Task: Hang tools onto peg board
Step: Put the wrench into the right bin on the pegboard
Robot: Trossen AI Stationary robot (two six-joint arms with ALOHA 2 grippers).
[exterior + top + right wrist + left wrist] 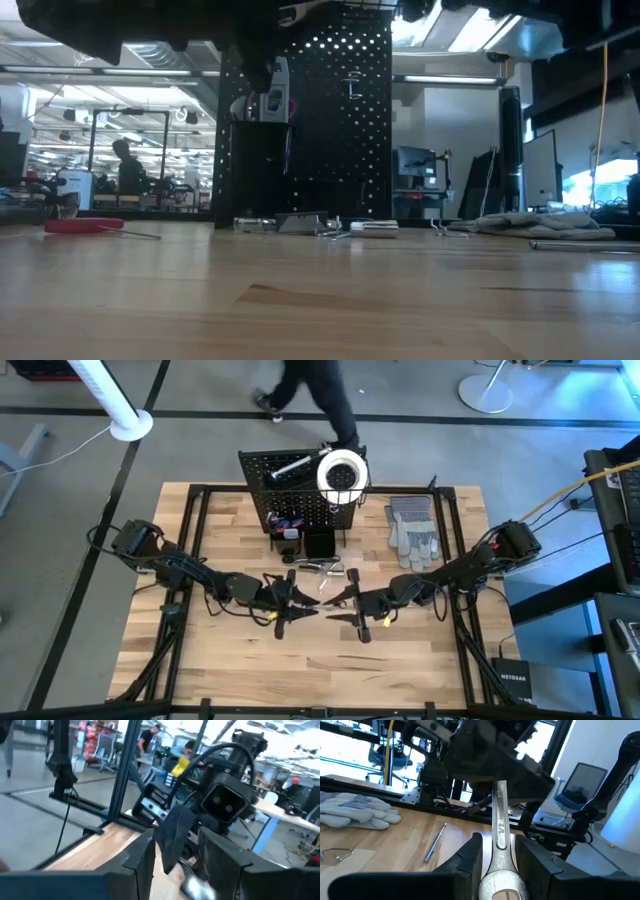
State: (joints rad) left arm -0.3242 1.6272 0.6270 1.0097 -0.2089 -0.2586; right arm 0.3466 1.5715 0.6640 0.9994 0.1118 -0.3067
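L hand [497, 855] gripping silver steel wrench [499, 827] in front of upright black perforated peg board [300, 490]; R hand [175, 852] meeting it there, fingers parted round wrench's far end. Risk: wrench slipping during handoff if L releasing before R clamps.

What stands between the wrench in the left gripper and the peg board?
Nothing upright. Loose tools lie on the table before the peg board, seemingly below the path; the right gripper sits at the wrench's far end.
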